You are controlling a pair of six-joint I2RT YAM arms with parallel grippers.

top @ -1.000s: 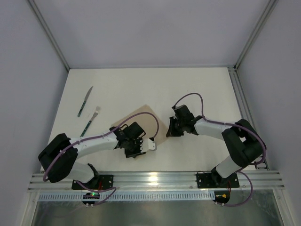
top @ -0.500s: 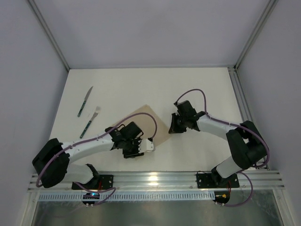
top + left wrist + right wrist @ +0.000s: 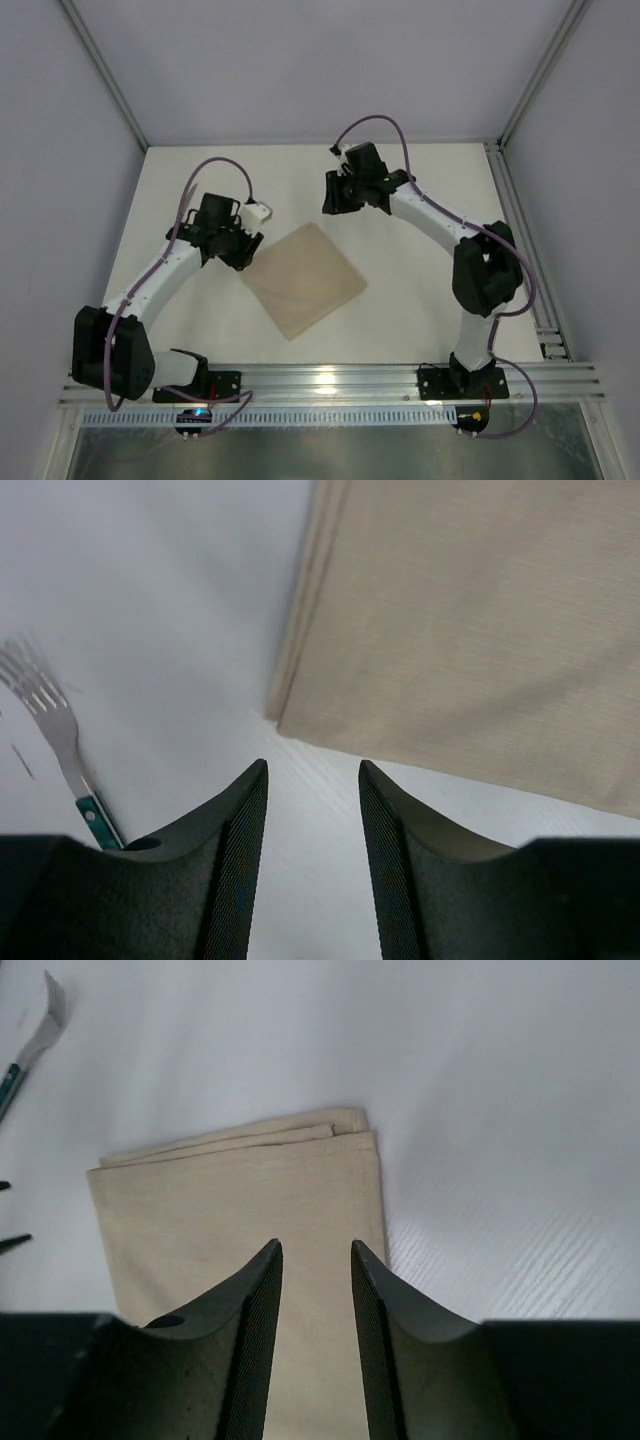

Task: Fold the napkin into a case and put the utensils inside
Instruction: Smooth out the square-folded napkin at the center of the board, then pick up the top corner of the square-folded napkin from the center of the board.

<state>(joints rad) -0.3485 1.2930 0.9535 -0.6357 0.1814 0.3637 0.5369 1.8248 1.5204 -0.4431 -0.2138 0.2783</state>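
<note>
At the white table's (image 3: pixel 420 300) middle, leaves the thin beige-tan cloth napkin (image 3: pixel 305 278) freshly released as a layered square, lifts black left gripper (image 3: pixel 312 765) and right gripper (image 3: pixel 315 1243) away, both parted and empty, likely before narrower folds.

A robotics lab test cell — a white counter (image 3: pixel 420 300) boxed by plain grey panels (image 3: pixel 320 70) on aluminium posts (image 3: pixel 105 75), cabled arms (image 3: pixel 160 272) bolted to a slotted rail (image 3: pixel 330 382).
</note>
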